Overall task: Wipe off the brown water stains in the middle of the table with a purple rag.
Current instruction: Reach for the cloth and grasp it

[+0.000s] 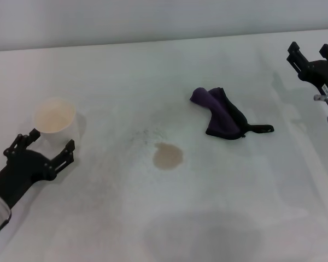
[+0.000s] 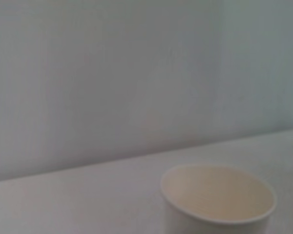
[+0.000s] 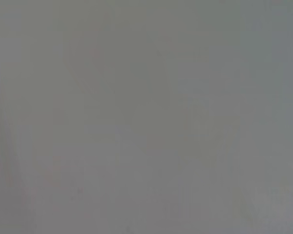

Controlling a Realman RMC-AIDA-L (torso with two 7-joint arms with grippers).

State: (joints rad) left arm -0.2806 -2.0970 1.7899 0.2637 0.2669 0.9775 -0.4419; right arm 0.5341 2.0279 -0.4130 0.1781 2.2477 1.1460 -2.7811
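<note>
The brown water stain is a small tan oval blot in the middle of the white table. The purple rag lies crumpled to the stain's right and a little farther back, its black loop trailing right. My left gripper is open and empty at the left, just in front of a white paper cup. My right gripper is open and empty at the far right, well right of the rag and apart from it. The right wrist view shows only blank grey surface.
The paper cup also shows in the left wrist view, upright and empty, with a plain wall behind it. Faint grey speckles lie just behind the stain. The table's far edge meets a pale wall.
</note>
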